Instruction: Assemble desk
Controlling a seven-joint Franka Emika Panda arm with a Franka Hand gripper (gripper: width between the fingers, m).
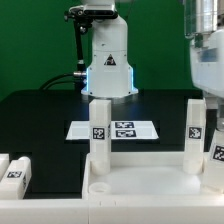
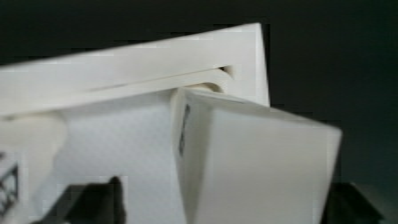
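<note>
The white desk tabletop [image 1: 135,188] lies upside down at the front of the exterior view. One white leg [image 1: 98,132] stands upright in its corner on the exterior view's left, and another leg [image 1: 194,128] stands toward the right. My gripper [image 1: 211,118] comes down at the far right and is partly open around a third tagged leg [image 1: 217,152] at the tabletop's corner. In the wrist view this leg [image 2: 258,150] fills the middle between my dark fingers [image 2: 98,203], and it stands upright at the rimmed corner of the tabletop [image 2: 160,70].
The marker board [image 1: 113,129] lies flat on the black table behind the desk. Two loose white legs [image 1: 14,170] lie at the exterior view's lower left. The robot base [image 1: 108,60] stands at the back.
</note>
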